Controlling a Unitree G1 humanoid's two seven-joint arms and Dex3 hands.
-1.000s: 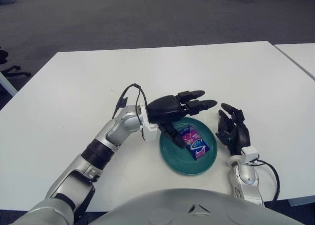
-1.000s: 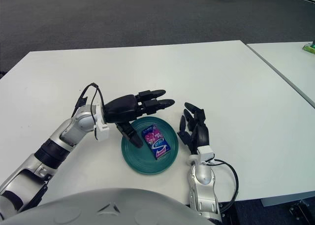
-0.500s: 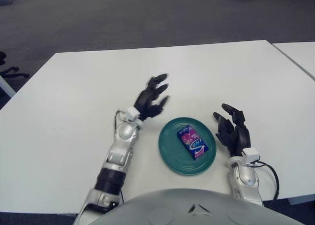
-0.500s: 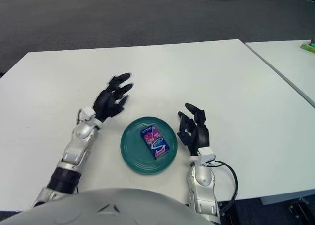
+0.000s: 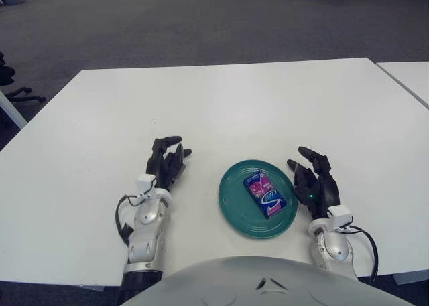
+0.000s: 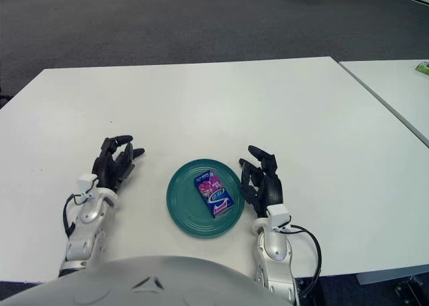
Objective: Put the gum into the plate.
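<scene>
A grey carpeted floor (image 5: 201,25) is seen filling the room behind the scene, with dark furniture bases barely made out along its far edge. Most of the view is taken up by a large white table (image 5: 221,112), its top plain and matte; a second white table (image 5: 409,75) is set just beside it on the robot's right, divided from it by a narrow gap.

Near the front edge of the large table a round teal plate (image 5: 234,212) is placed, between the two hands. The left hand (image 5: 165,164) is shown to the left of the plate and apart from it, its dark fingers loosely spread and pointing forward, with nothing held. The right hand (image 5: 313,182) is shown just beside the plate's right rim, its fingers likewise relaxed and slightly parted, with nothing held.

The gum (image 5: 265,192) is found lying flat inside the plate, right of its centre and angled so that one short end points toward the robot. The packet is printed in blue and pink, with a pale label band near its nearer end; lettering is present there, but it cannot be read.
</scene>
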